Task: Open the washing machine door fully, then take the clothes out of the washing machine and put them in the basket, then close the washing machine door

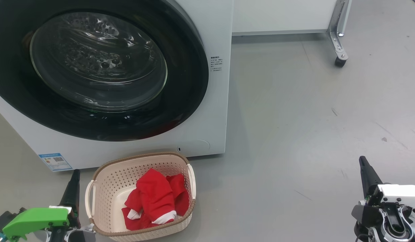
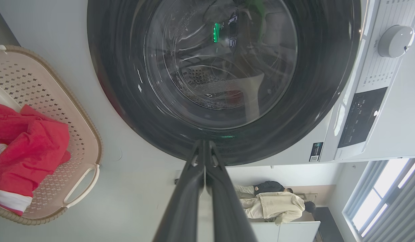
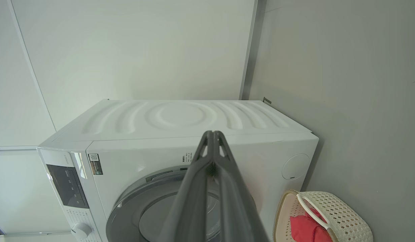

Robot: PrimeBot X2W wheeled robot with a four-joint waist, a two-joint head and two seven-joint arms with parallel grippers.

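The left claw, fingers together and empty, sits just beside the basket on the floor. The red clothes lie inside it. The washing machine door looks flush with the washing machine. If unlatched, press its black rim squarely. The right claw, also together and empty, hangs well apart.

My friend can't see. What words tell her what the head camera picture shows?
A white washing machine with its big round black door closed stands on a grey floor. In front, a cream basket holds red clothes. The robot's left gripper and right gripper rest shut in the bottom corners.
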